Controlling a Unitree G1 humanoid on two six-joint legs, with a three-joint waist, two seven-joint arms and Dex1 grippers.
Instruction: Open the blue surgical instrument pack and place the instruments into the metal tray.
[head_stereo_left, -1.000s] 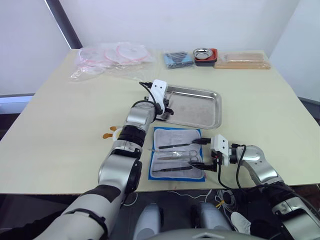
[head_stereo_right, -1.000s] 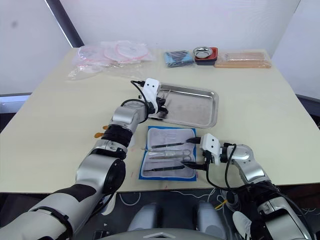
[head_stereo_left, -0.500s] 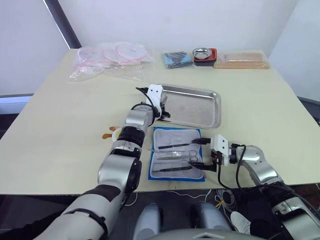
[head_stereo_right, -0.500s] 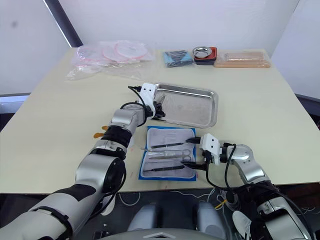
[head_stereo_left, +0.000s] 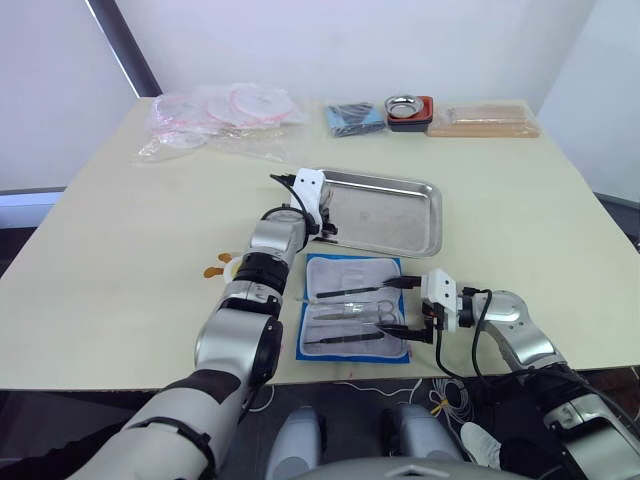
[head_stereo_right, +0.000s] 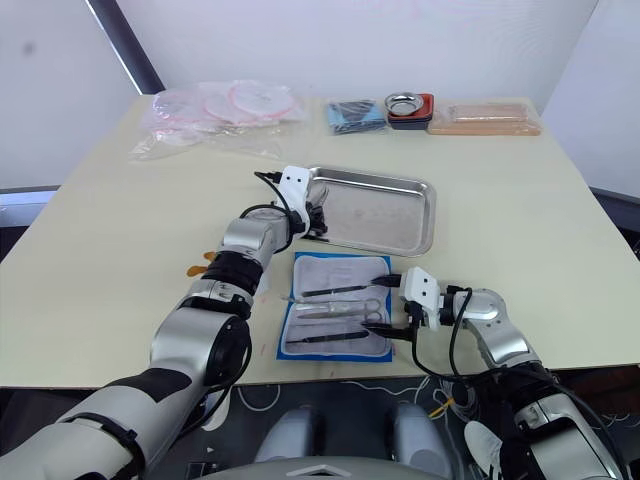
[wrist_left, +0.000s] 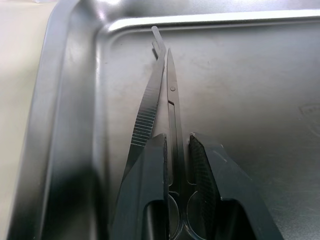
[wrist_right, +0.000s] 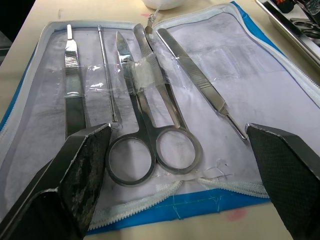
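The metal tray (head_stereo_left: 395, 220) lies mid-table. My left gripper (head_stereo_left: 325, 222) is down at its left end, shut on a pair of scissors (wrist_left: 171, 100) that points along the tray floor. Ribbed tweezers (wrist_left: 147, 112) lie against the scissors. The blue surgical instrument pack (head_stereo_left: 303, 335) lies open in front of the tray, with its pale lining up. It holds several instruments, among them scissors (wrist_right: 150, 150) and forceps (wrist_right: 200, 90). My right gripper (head_stereo_left: 400, 306) stands open at the pack's right edge, its fingers (wrist_right: 85, 170) wide apart and holding nothing.
Clear plastic bags (head_stereo_left: 225, 115) lie at the back left. A dark cloth bundle (head_stereo_left: 355, 118), a small steel bowl (head_stereo_left: 405, 105) and a tan flat box (head_stereo_left: 483, 120) line the back edge. A small orange piece (head_stereo_left: 215, 270) lies left of the pack.
My left gripper has sunk from above the tray's left end onto the tray floor with the scissors. The right gripper has stayed put.
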